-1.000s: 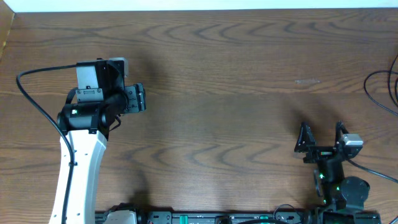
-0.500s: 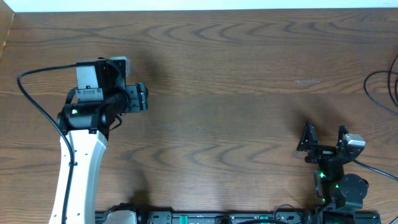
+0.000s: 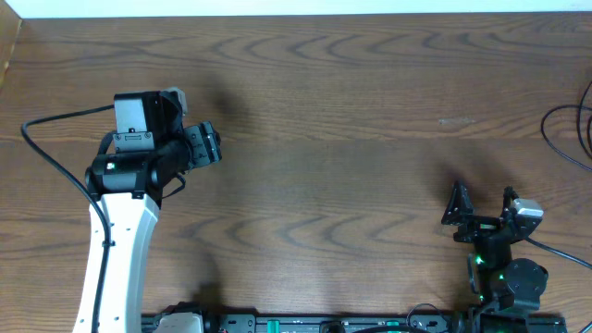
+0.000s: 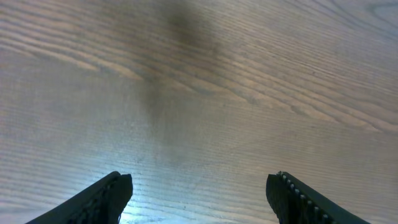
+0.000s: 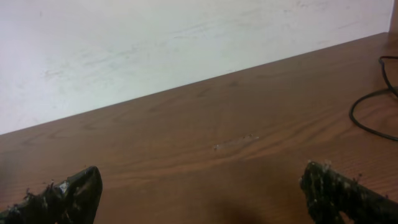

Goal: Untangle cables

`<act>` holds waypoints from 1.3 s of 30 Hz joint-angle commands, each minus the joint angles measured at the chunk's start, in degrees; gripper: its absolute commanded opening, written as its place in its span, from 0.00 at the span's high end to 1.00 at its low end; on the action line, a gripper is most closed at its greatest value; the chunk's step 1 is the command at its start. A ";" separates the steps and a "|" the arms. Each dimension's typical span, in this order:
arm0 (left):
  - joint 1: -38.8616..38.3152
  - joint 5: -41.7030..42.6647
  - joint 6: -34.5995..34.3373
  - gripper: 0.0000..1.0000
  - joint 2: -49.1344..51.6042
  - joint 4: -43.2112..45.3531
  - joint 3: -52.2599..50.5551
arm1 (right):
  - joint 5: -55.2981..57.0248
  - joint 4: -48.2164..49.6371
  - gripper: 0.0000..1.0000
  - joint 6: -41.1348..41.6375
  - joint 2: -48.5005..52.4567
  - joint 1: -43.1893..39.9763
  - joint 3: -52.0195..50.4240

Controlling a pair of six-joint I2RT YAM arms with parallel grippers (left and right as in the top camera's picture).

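- Basically nothing to show either way: counter (image 3: 370, 111) is bare wood across the middle, no tangle or bundle in any view.
- Left arm sits near the left edge, left claw (image 3: 205, 146) spread open over bare wood, holding nothing.
- Right claw (image 3: 481, 208) near the front right corner, also wide open and empty.
- Only the cables (image 3: 569, 129) visible: thin black loops at the right edge, running out of view, well apart from both claws.
- Judgement: can't tell if they're sorted or untouched; neither claw is engaged.
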 commanded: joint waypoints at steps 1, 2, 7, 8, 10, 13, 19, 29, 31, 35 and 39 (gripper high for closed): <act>-0.02 -0.79 -2.36 0.25 0.04 -1.20 -0.66 | 0.83 -0.37 0.01 0.68 0.17 0.55 -0.04; -0.02 -0.22 -2.36 0.25 0.04 -1.62 -0.66 | 0.83 -0.37 0.01 0.68 0.17 0.55 -0.04; -0.22 -0.66 1.29 0.25 0.13 -1.97 -1.09 | 0.83 -0.37 0.01 0.68 0.17 0.55 -0.04; -0.48 -0.24 2.58 0.25 0.13 -1.49 -1.20 | 0.83 -0.37 0.01 0.68 0.17 0.55 -0.04; -1.42 2.21 6.95 0.25 0.11 0.90 -1.81 | 0.83 -0.37 0.01 0.68 0.17 0.55 -0.04; -3.10 7.67 11.85 0.25 0.11 5.16 -3.56 | 0.83 -0.37 0.01 0.68 0.17 0.55 -0.04; -5.60 14.58 12.55 0.25 -0.15 14.78 -9.77 | 0.83 -0.37 0.01 0.68 0.17 0.55 -0.04; -7.78 14.12 9.27 0.25 -19.61 33.92 -27.63 | 0.83 -0.37 0.01 0.68 0.20 0.55 -0.04; -7.78 12.94 9.16 0.25 -24.17 34.07 -29.55 | 0.83 -0.37 0.01 0.68 0.20 0.55 -0.04; -7.78 11.63 9.07 0.25 -32.68 34.05 -32.89 | 0.83 -0.37 0.01 0.68 0.20 0.55 -0.04; -7.78 11.04 9.05 0.25 -40.72 34.07 -36.26 | 0.83 -0.37 0.01 0.68 0.20 0.55 -0.04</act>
